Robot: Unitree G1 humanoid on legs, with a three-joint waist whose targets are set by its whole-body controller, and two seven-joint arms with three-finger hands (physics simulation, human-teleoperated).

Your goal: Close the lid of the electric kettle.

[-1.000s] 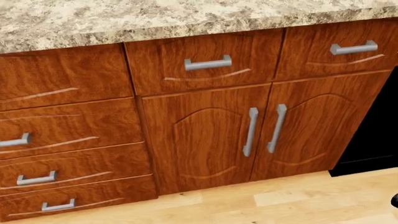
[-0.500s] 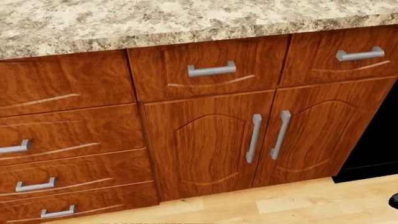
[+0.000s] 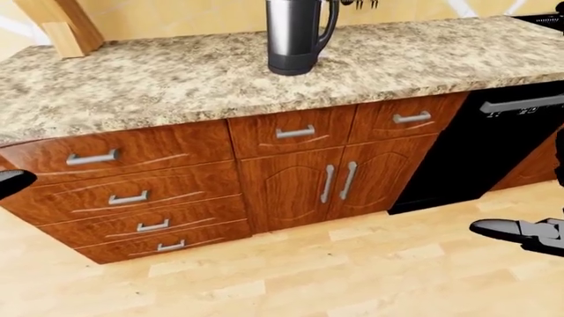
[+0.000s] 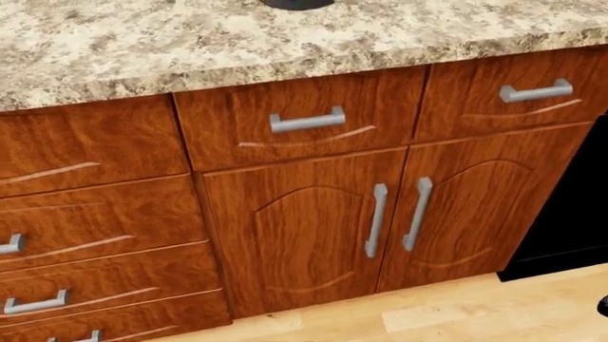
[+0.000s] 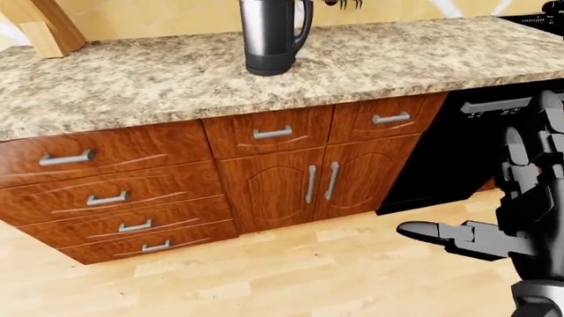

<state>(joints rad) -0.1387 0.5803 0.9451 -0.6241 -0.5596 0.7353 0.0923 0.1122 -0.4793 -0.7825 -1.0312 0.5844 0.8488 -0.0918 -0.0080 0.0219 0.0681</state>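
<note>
We face a speckled granite counter (image 3: 159, 79) over reddish wood cabinets (image 3: 291, 178), with a black appliance (image 3: 467, 152) at the right. The electric kettle (image 3: 295, 33) stands on the counter near the top of both eye views, its lid cut off; the head view catches only its dark base. Our right hand (image 5: 467, 238) shows best in the right-eye view, fingers extended (nothing held). The left hand (image 3: 13, 181) is a dark sliver; we cannot tell its state.

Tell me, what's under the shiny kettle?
The tall silver electric kettle with a black base stands on the speckled granite countertop. Below the counter are reddish wooden drawers and two cupboard doors. What's inside them is hidden, and the kettle's lid is cut off from view.
</note>
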